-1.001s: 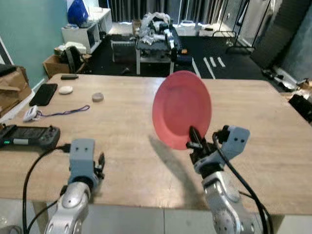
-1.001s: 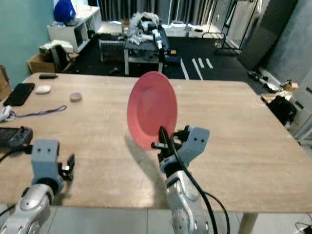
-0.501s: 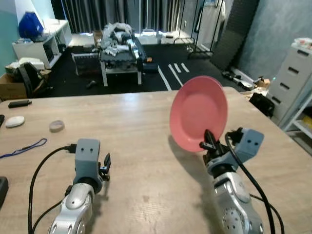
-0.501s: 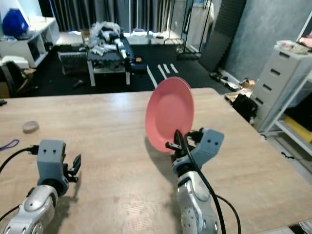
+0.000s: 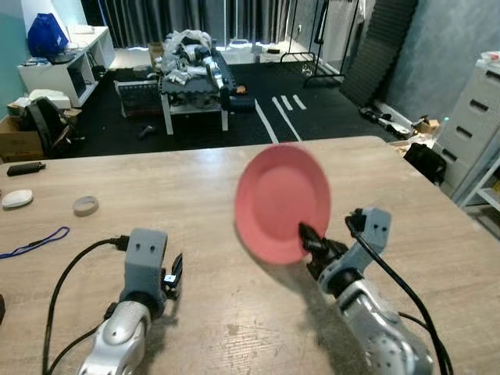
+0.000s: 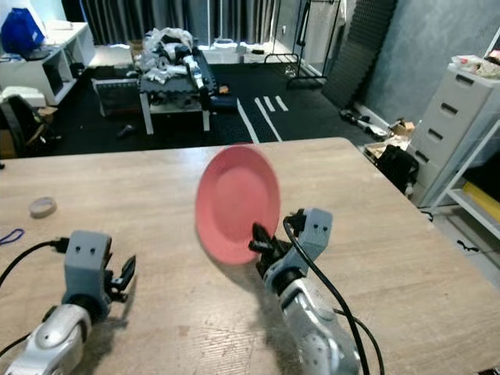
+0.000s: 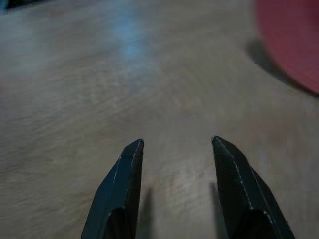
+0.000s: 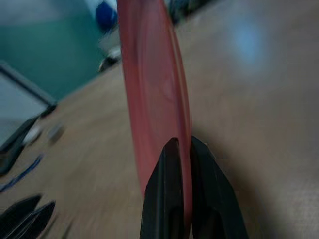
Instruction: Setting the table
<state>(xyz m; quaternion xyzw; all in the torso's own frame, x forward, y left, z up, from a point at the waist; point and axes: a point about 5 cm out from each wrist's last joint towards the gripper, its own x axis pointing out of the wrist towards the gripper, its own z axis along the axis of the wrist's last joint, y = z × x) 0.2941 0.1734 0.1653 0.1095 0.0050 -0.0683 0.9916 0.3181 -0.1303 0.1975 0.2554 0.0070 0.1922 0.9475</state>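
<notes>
The round pink plastic plate [image 5: 281, 203] stands nearly on edge in the air above the middle of the pale wooden worktop [image 5: 195, 180], its lower rim pinched between the two black fingers of the right hand [image 5: 306, 238], which are pressed together on it, as the right wrist view shows edge-on [image 8: 154, 99]. The plate rises up and slightly to the robot's left from that hand, its face turned toward the camera, so laying it flat will, I judge, call for a wrist roll and a lowering onto the bare wood beneath; the right hand is plainly the nearer, being on it. The left hand [image 7: 174, 164] hovers low over the worktop with its fingers spread and nothing between them, well apart from the plate. Half a second ago the plate sat further toward the robot's right and higher; now it has swung leftward and tipped more. A small grey tape roll [image 5: 85, 205] lies far left.
</notes>
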